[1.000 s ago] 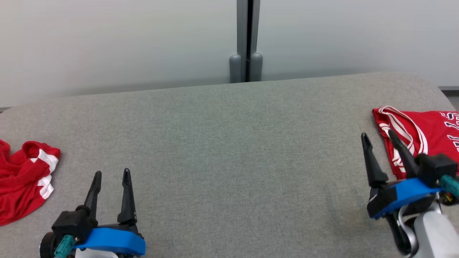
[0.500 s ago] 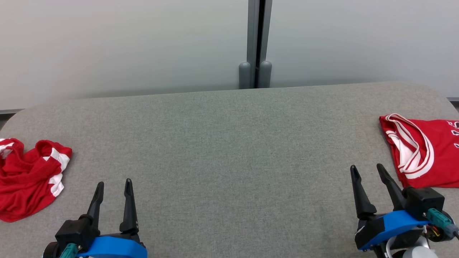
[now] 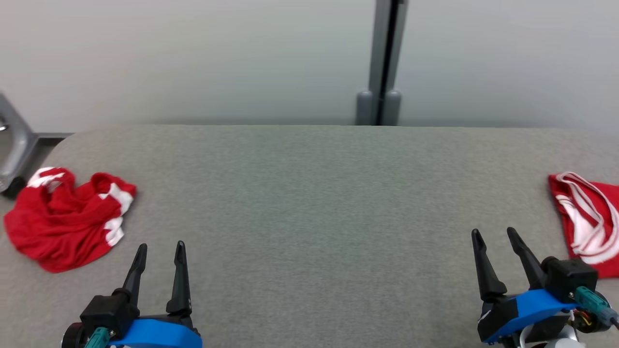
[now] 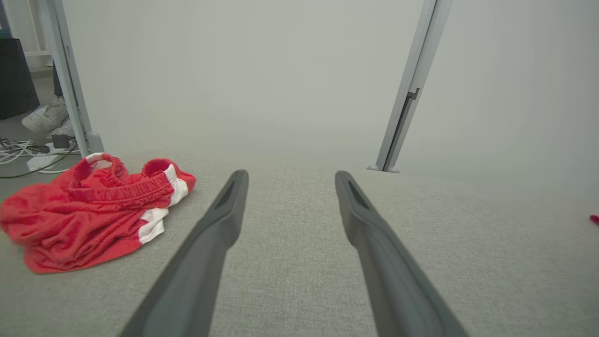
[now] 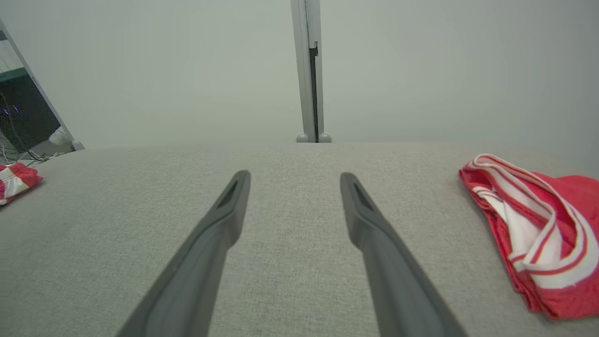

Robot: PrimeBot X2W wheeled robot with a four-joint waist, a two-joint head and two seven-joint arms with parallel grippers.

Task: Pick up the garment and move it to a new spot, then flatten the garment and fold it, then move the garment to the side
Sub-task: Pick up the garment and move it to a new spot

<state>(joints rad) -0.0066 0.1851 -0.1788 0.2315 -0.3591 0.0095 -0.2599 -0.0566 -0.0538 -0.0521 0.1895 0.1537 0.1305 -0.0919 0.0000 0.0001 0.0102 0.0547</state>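
The left gripper (image 3: 161,245) and the right gripper (image 3: 493,231) stood over the near side of the grey table (image 3: 314,193), fingers spread wide and holding nothing. A crumpled red garment (image 3: 67,222) lay at the table's left end, apart from the left gripper. A folded red-and-white jersey (image 3: 587,217) lay at the right end, near the right gripper.

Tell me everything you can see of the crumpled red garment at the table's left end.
The garment is red soft cloth with white panels and a gathered elastic waistband, so probably shorts. It lies crumpled in a loose heap near the left end of the grey cloth-covered table. Only the table touches it; the left gripper stands apart, open.
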